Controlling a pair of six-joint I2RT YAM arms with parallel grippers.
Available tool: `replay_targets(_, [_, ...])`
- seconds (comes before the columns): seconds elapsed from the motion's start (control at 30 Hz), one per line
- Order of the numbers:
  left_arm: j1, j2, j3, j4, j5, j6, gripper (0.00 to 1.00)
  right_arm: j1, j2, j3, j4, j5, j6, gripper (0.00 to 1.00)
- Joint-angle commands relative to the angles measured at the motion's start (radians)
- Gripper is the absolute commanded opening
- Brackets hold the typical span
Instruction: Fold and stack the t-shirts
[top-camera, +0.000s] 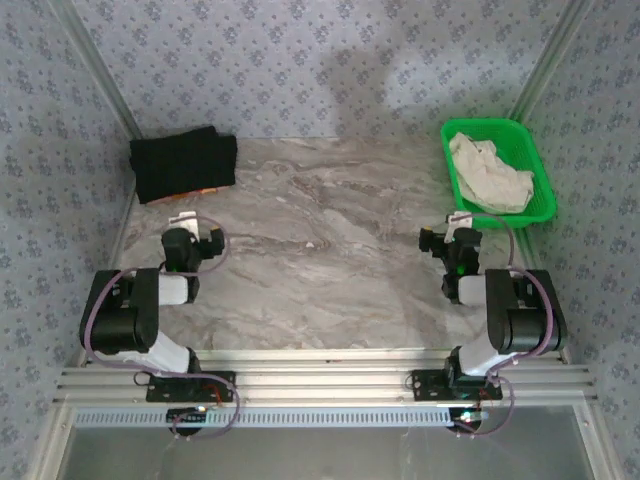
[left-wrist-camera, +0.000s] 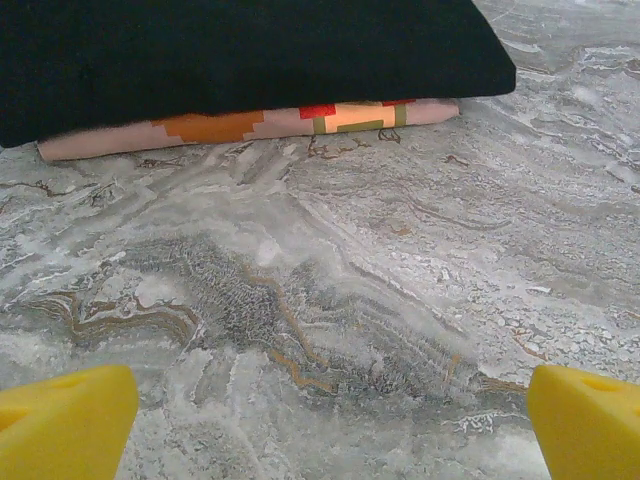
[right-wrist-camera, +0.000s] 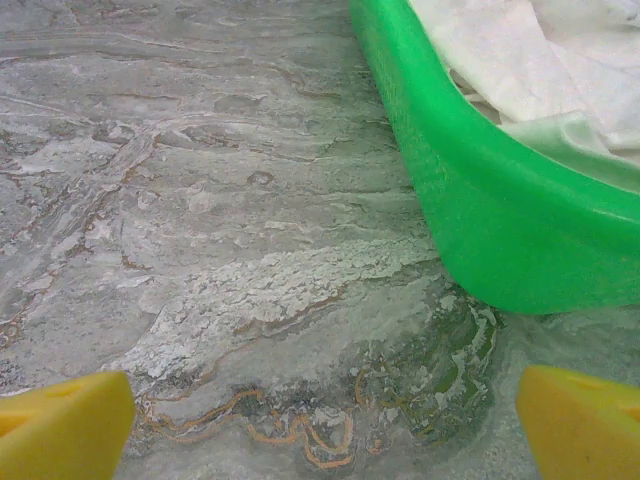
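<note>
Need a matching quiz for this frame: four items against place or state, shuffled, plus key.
1 black shirt
2 cream shirt
3 basket
4 left pincer

A far right of table
B open, over bare table
C folded, far left corner
D crumpled in basket

Pairs: 1-C, 2-D, 3-A, 4-B

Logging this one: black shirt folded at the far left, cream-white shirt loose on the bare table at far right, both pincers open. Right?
No. The cream-white shirt lies loose inside the green basket at far right, not on the bare table; the top external view shows it. The black shirt is folded at far left, and the left pincer and right pincer are open.
</note>
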Motion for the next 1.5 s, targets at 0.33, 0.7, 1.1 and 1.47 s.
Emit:
replay_targets(0.33, [-0.001, -0.002, 0.026, 0.008, 0.020, 0.014, 1.00, 0.004, 0.004, 0.007, 0.031, 0.021, -0.012, 1.00])
replay_targets(0.7, [-0.001, 0.000, 0.026, 0.008, 0.019, 0.013, 1.00, 0.004, 0.003, 0.008, 0.029, 0.021, -0.012, 1.00])
replay_targets(1.1, [-0.081, -0.252, 0.284, -0.604, -0.086, -0.003, 1.00, 0.091, -0.326, 0.208, -0.655, 0.085, 0.069, 1.00])
replay_targets(1.47, [-0.198, -0.416, 0.790, -1.394, 0.084, -0.378, 1.00, 0.119, -0.511, 0.688, -1.547, -0.128, 0.324, 1.00])
